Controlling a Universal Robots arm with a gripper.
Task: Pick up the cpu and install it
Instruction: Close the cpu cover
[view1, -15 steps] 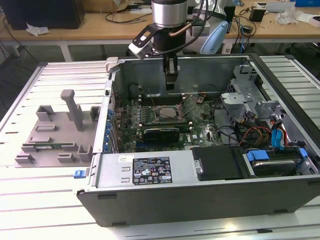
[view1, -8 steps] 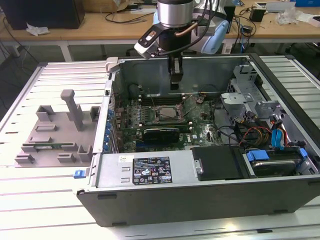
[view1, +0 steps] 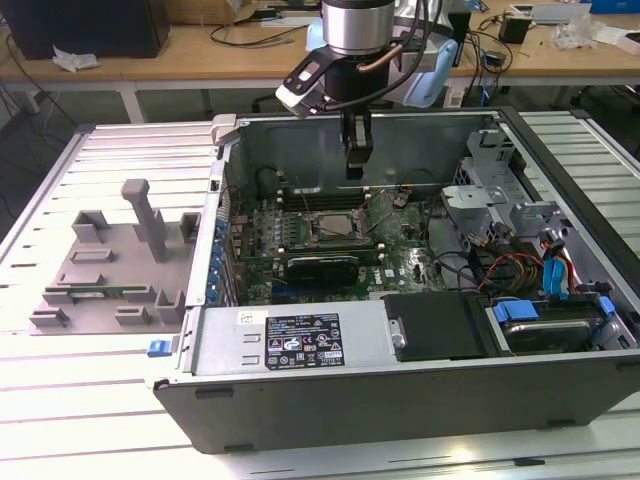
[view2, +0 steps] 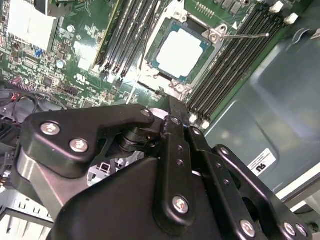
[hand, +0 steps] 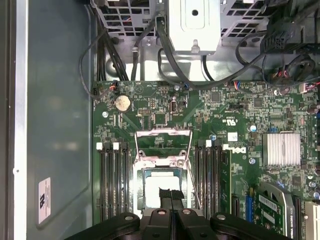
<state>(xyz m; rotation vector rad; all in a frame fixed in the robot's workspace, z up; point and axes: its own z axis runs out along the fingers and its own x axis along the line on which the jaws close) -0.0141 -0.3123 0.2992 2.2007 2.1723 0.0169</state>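
Cpu (view2: 179, 54) lies flat in the socket (hand: 162, 162) on the motherboard, with the socket's frame flipped open. Tool (hand: 170, 192) is narrow, fingers together and holding nothing, above the cpu inside the case (view1: 400, 395).

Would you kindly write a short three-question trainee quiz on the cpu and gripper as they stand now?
1. True or false: the small square silver-topped cpu lies in the metal-framed socket on the green motherboard.
2. The black gripper is: A) wide open; B) shut, empty; C) shut on the cpu.
3. Fill in: the socket's hinged metal cover plate stands ____ (open or shut).
Key: 1 true; 2 B; 3 open.
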